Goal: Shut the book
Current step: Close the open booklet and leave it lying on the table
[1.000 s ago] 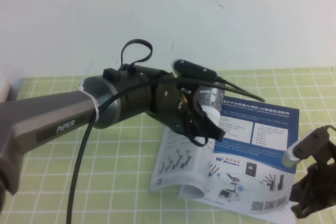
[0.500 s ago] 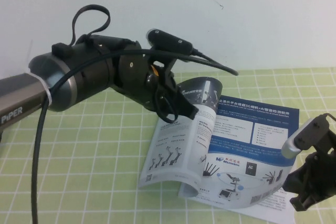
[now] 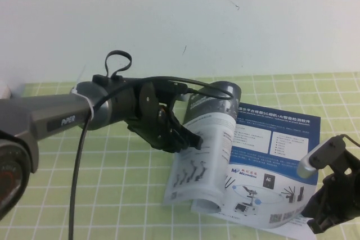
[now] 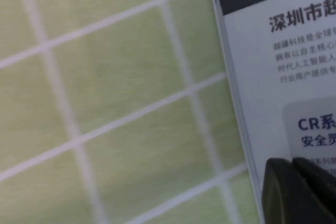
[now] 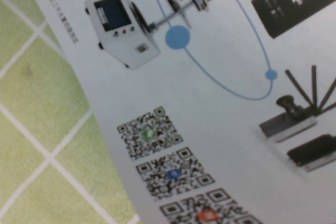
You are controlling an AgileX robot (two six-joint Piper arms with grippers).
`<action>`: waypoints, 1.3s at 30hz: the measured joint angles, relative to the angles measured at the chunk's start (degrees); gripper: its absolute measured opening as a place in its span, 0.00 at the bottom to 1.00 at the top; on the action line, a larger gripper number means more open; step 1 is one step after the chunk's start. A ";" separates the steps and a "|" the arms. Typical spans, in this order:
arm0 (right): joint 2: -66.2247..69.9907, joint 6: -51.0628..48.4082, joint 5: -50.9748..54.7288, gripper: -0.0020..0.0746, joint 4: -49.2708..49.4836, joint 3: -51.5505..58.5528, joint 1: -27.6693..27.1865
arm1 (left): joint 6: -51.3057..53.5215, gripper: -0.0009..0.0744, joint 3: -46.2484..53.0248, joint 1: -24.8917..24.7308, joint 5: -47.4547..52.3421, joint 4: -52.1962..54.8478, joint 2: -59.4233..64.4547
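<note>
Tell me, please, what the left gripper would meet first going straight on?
Probably the raised page of the book, just ahead of the left gripper; the right gripper hovers at the book's near corner.

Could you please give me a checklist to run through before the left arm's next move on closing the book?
1. Book closed: not ok; it lies open on the green checked mat.
2. Left-hand page lifted and curling toward the right side: ok.
3. Left end effector at that page's outer edge, holding it securely: cannot tell.
4. Right end effector at the book's near right corner, pinning it down: cannot tell.
5. Right-hand page lying flat to receive the fold: ok.
</note>
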 joint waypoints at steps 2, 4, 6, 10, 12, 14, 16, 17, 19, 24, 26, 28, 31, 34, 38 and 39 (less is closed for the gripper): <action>0.00 0.00 0.00 0.02 0.00 0.00 0.00 | 1.64 0.01 0.00 -2.30 -1.17 -3.52 0.08; 0.00 0.00 0.00 0.02 0.00 0.00 0.00 | 5.17 0.01 0.00 -4.66 -1.88 -8.17 0.08; 0.00 0.00 0.00 0.02 0.00 0.00 0.00 | 10.16 0.01 0.00 -6.63 -2.35 -14.61 0.08; 0.00 0.00 -0.19 0.02 0.03 0.00 0.00 | 24.39 0.01 0.00 -9.49 -2.26 -33.65 -0.51; 0.00 0.00 -0.68 0.02 0.03 0.00 0.00 | 32.87 0.01 0.00 -9.89 -1.69 -42.35 -1.86; 0.00 0.00 -0.70 0.02 0.03 0.00 0.00 | 40.28 0.01 0.00 -10.11 -1.18 -49.33 -3.76; 0.00 0.00 -0.59 0.02 0.03 0.00 0.00 | 44.51 0.01 0.00 -10.15 -1.08 -51.49 -6.10; 0.00 0.31 -0.46 0.02 -0.20 0.00 0.00 | 45.38 0.01 0.00 -10.15 -1.08 -51.14 -7.18; -0.39 1.95 -0.23 0.02 -2.34 0.00 0.00 | 45.97 0.01 0.00 -10.15 -0.96 -47.95 -9.83; -4.74 10.81 -0.11 0.02 -16.19 0.00 -0.11 | 36.16 0.01 0.00 -10.02 3.19 -29.38 -18.50; -7.67 16.15 0.46 0.02 -22.57 -0.27 -0.93 | 29.27 0.01 0.00 -9.51 6.47 -18.90 -22.43; -11.16 19.84 0.69 0.02 -26.76 -0.73 -2.06 | 22.81 0.01 0.00 -8.74 10.11 -9.22 -25.98; -16.71 22.49 0.92 0.02 -29.62 -1.64 -4.00 | 13.08 0.01 0.14 -7.48 14.19 5.78 -31.82; -22.84 23.46 1.07 0.02 -30.28 -2.62 -5.40 | 1.98 0.01 1.89 -6.23 14.24 17.87 -39.33; -31.55 25.15 1.47 0.02 -28.85 -2.63 -5.97 | -10.60 0.01 6.96 -5.84 12.17 31.19 -50.64; -33.78 25.29 2.12 0.02 -27.77 -2.63 -5.97 | -12.70 0.01 8.38 -5.84 11.49 33.63 -53.20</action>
